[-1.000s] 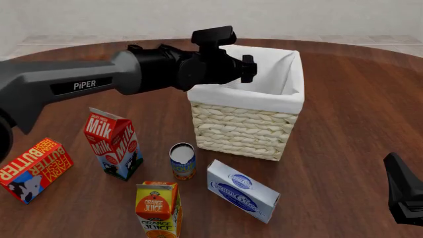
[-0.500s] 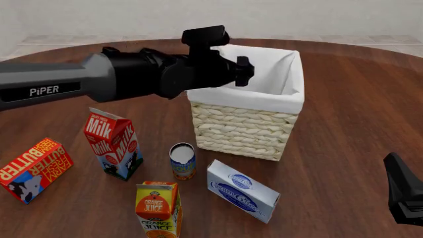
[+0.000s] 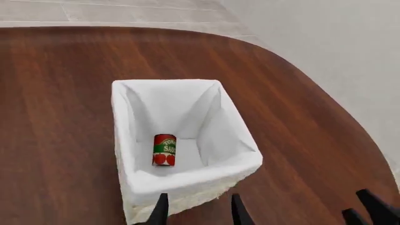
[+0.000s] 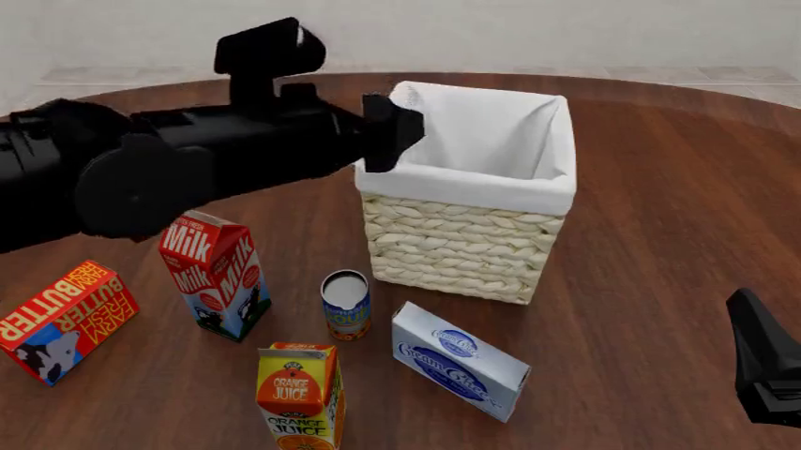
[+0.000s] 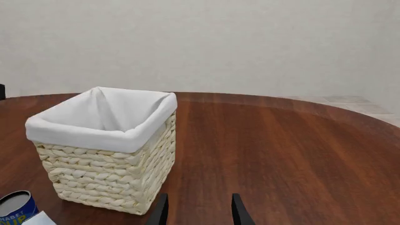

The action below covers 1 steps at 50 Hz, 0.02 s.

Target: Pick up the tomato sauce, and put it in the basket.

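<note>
The tomato sauce (image 3: 164, 150), a red can with a green band, lies on the white liner at the bottom of the basket (image 3: 187, 182). From the front, the basket (image 4: 466, 184) hides the can behind its wall. My left gripper (image 3: 196, 216) is open and empty, hanging above and just outside the basket's rim. In the front view its tip (image 4: 396, 131) sits at the basket's left side. My right gripper (image 5: 196, 213) is open and empty, low over the table to the right of the basket (image 5: 93, 137), and its body (image 4: 763, 370) shows at the right edge.
In front of the basket stand a milk carton (image 4: 213, 277), a blue-and-orange can (image 4: 345, 305), an orange juice carton (image 4: 300, 389) and a cream cheese box (image 4: 457, 361). A butter box (image 4: 63, 319) lies at the far left. The same can (image 5: 16, 208) shows in the right wrist view.
My left arm has drawn back leftward and toward the camera, from over the basket's opening to its left rim. The right arm has not moved.
</note>
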Motion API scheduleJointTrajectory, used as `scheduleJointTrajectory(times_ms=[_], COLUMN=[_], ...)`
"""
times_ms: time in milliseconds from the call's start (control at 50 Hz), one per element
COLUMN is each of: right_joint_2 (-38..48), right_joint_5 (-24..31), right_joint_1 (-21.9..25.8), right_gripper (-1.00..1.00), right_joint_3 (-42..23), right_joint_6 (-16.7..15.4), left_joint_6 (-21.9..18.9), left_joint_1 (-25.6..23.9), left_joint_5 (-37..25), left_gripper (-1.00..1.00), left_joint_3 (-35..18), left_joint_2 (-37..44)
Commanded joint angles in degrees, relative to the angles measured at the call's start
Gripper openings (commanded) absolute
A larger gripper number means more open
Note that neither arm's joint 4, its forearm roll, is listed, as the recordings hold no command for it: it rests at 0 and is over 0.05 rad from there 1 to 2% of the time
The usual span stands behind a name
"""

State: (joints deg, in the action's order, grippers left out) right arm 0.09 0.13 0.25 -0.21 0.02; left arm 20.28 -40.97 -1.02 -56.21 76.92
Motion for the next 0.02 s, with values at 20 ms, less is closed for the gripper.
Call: scheduleJointTrajectory(times_ms=[20], right_joint_2=[0.1], right_joint_5=[0.0], right_joint_1=[-0.2], right_gripper=[1.0], right_joint_3=[0.0], right_joint_6=[-0.1], left_joint_6=[1.3], left_joint_1=[0.1], left_joint_5=[0.2], left_gripper=[1.0], left_joint_3=[10.5], left_joint_2=[-14.0])
